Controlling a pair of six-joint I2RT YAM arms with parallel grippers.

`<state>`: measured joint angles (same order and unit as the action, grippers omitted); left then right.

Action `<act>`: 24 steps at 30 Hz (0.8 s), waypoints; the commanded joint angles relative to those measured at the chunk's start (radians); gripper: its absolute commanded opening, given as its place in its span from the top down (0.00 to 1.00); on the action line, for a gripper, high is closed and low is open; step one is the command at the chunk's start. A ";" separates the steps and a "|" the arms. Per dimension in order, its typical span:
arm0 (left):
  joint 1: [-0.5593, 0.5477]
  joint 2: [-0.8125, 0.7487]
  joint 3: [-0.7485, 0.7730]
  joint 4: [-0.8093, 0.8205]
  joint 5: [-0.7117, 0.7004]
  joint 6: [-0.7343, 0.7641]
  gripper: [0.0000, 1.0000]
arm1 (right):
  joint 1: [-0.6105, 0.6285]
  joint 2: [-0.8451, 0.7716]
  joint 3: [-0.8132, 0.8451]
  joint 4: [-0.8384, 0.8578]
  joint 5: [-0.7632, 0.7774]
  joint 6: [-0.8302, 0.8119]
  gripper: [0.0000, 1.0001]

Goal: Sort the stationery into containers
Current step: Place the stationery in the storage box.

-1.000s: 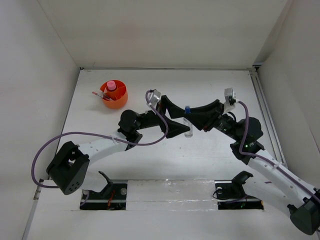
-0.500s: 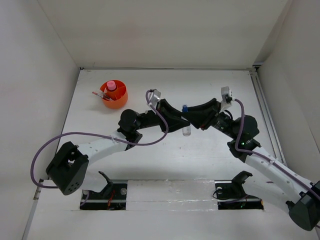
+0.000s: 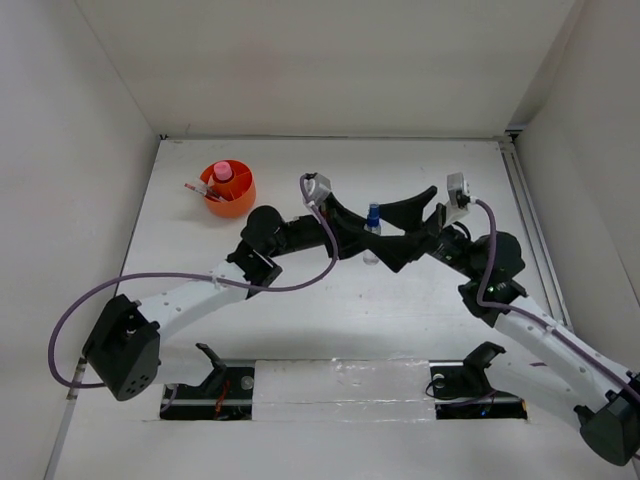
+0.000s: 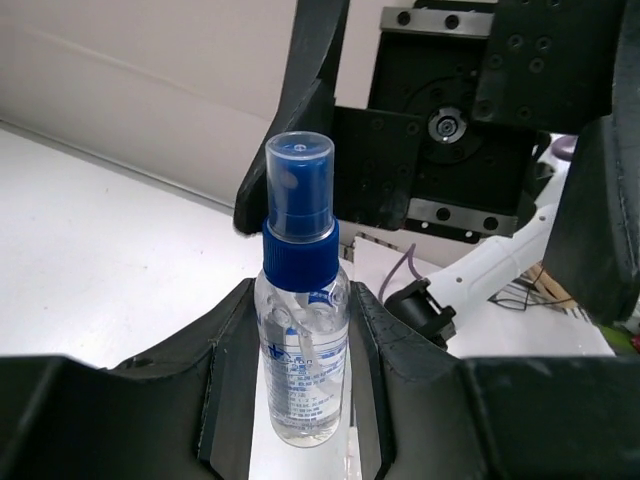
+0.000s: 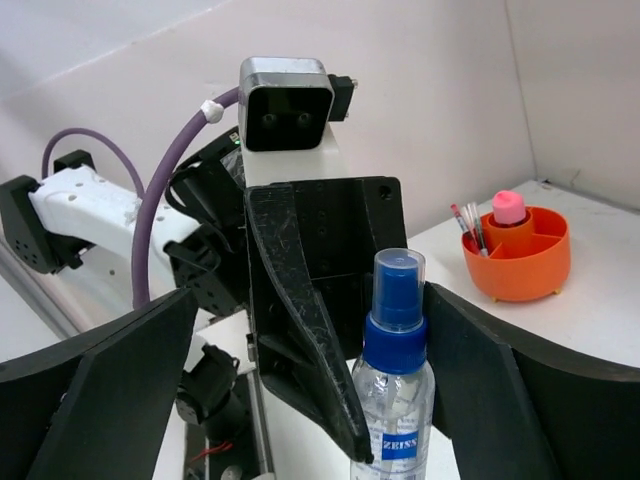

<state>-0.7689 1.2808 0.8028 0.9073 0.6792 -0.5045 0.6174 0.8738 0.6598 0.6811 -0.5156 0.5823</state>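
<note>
A clear blue-capped bottle (image 3: pixel 372 235) is held upright in the air above mid-table, and my left gripper (image 3: pixel 371 246) is shut on its body. In the left wrist view both pads press the bottle (image 4: pixel 300 360) on either side of my left gripper (image 4: pixel 303 335). My right gripper (image 3: pixel 386 236) stands open, its fingers spread wide on both sides of the bottle (image 5: pixel 395 400) without touching it. The round orange tub (image 3: pixel 240 203) sits at the far left. It holds a pink-capped bottle (image 3: pixel 222 174) and thin pens (image 3: pixel 195 188) that lean over its rim.
White walls close the table in at the back and on both sides. From the right wrist, the orange tub (image 5: pixel 520 275) with the pink-capped bottle (image 5: pixel 509 207) shows well to the right of the left arm's wrist camera (image 5: pixel 286 103). Both arm bases sit at the near edge.
My left gripper closed on the bottle while the right still held it. The right gripper then opened wide and let go, and the left arm shifted slightly toward the back.
</note>
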 commanded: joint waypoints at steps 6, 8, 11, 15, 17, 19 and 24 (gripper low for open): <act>0.049 -0.084 0.090 -0.227 -0.255 0.145 1.00 | 0.015 -0.196 0.099 -0.291 0.335 -0.159 0.00; 0.049 -0.095 0.113 -0.330 -0.478 0.176 1.00 | 0.015 -0.265 0.100 -0.371 0.473 -0.170 0.00; 0.049 -0.084 0.174 -0.453 -0.881 0.201 1.00 | 0.015 -0.338 0.075 -0.402 0.519 -0.179 0.00; 0.060 0.011 0.305 -0.544 -1.410 0.268 1.00 | 0.015 -0.369 0.066 -0.452 0.519 -0.190 0.00; 0.060 0.089 0.338 -0.446 -1.596 0.410 1.00 | 0.015 -0.398 0.054 -0.463 0.519 -0.190 0.00; 0.113 0.144 0.338 -0.300 -1.721 0.553 1.00 | 0.015 -0.407 0.040 -0.463 0.497 -0.190 0.00; 0.273 0.242 0.329 -0.177 -1.631 0.587 1.00 | 0.015 -0.450 0.003 -0.485 0.473 -0.171 0.00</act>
<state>-0.5697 1.5143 1.1194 0.5873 -0.8513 -0.0090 0.6235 0.4450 0.6685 0.2119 -0.0338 0.4110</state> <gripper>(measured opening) 0.295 0.996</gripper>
